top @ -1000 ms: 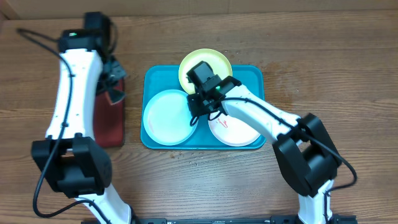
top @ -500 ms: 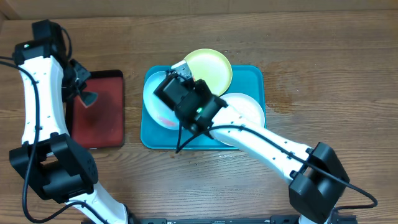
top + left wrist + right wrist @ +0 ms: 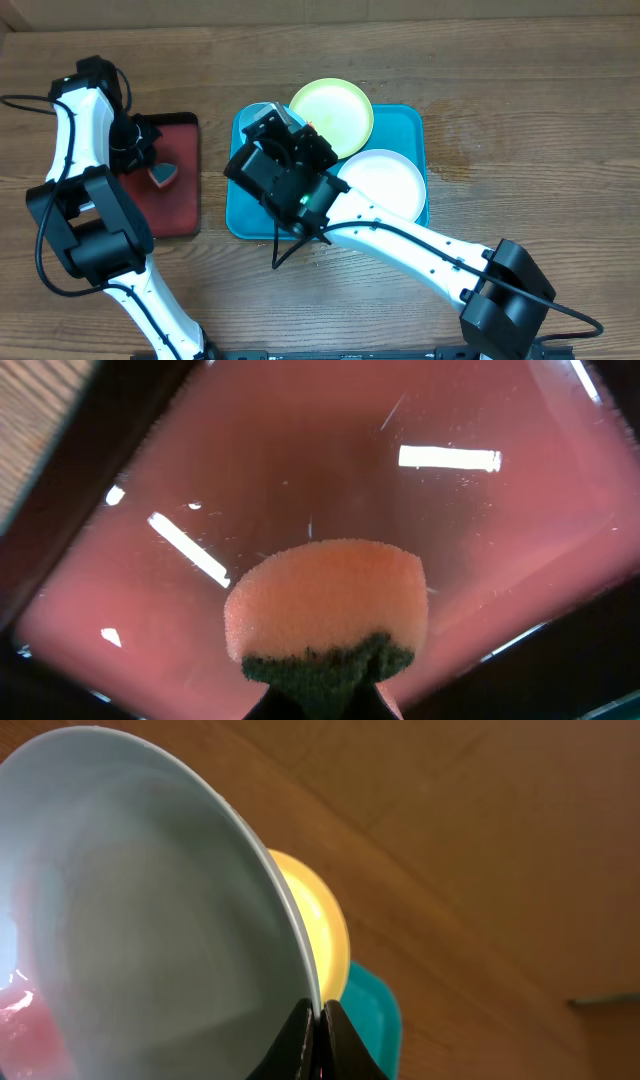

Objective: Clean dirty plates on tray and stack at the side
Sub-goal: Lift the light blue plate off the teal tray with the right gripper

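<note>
The pale blue plate [image 3: 150, 900] is in your right gripper [image 3: 320, 1025]. Its fingers are pressed together on the plate's rim, one on each face, and the plate stands steeply tilted. From above, your right arm hides almost all of it. Only a pale sliver shows over the far left corner of the teal tray [image 3: 407, 125], so you are holding it above the tray's left half. Your right wrist camera shows a pink-red smear [image 3: 22, 1020] low on the plate's inner face.

The yellow-green plate [image 3: 331, 113] lies at the tray's far edge, with part of it overhanging the rim toward the far side of the table [image 3: 520, 90]. The white plate [image 3: 385, 182] lies flat in the tray's near right part, close to the yellow-green one. You cannot tell from above whether their rims touch.

Your left gripper [image 3: 318, 702] is closed on a sponge [image 3: 325, 605], pinching its dark green scouring side with the orange foam pointing away. It is over the far part of the red tray [image 3: 180, 210], which lies left of the teal one. Whether the sponge touches the red tray cannot be told.
</note>
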Available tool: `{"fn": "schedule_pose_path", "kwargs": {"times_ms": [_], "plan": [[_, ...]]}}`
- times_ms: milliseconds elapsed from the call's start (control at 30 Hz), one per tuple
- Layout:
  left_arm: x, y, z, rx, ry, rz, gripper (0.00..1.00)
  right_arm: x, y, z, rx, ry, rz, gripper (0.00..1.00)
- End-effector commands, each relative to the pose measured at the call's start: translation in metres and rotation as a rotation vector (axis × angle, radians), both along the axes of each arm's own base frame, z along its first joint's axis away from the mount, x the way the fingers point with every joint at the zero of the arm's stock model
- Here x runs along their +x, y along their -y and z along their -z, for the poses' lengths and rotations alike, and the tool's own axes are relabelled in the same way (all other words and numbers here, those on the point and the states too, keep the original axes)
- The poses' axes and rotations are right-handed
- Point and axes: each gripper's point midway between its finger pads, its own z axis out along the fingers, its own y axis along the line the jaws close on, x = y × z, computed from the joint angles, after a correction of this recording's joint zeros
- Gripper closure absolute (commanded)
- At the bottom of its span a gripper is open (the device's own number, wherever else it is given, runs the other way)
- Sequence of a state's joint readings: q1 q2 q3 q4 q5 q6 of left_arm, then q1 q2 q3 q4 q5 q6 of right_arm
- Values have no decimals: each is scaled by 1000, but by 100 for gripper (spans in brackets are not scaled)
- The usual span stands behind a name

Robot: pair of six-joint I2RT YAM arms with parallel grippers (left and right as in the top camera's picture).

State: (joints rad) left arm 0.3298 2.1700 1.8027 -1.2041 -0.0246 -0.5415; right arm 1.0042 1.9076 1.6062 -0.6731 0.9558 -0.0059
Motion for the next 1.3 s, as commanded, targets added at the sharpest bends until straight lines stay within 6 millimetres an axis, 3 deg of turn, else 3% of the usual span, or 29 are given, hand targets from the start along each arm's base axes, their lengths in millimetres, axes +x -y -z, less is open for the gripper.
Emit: {"fn": "schedule_pose_path", "kwargs": {"times_ms": [0, 33, 167, 433, 567, 733, 833, 933, 967, 1067, 1200, 1267], "plan": [[3, 3, 2, -25, 14, 33, 96, -3, 3, -43, -75, 116, 9, 96], [3, 2, 2, -25, 17, 34, 95, -4, 2, -46, -96, 128, 5, 96], [4, 2, 2, -24, 17, 34, 76, -10, -3, -58, -157, 179, -1, 96], [5, 3, -4, -32, 23, 41, 74, -19, -16, -65, -153, 209, -23, 96], [20, 15, -32, -137, 112, 90, 70, -17, -17, -70, -290, 206, -72, 96], [42, 19, -87, -238, 284, 81, 61, -11, -17, -102, -330, 305, -17, 96], [45, 10, -101, -203, 311, 77, 44, -10, -16, -114, -334, 337, 9, 96], [39, -2, -98, -136, 272, 68, 8, -10, -16, -117, -295, 352, 22, 96], [34, -6, -96, -111, 249, 63, 0, -10, -16, -117, -252, 360, 36, 96], [25, -15, -93, -55, 200, 55, 0, -9, -20, -101, -70, 345, 46, 96], [19, -20, -92, -27, 170, 51, 0, -25, -60, -8, 17, -103, -337, 96], [19, -19, -92, -28, 170, 52, 0, -20, -53, 5, 71, -189, -337, 96]]}}
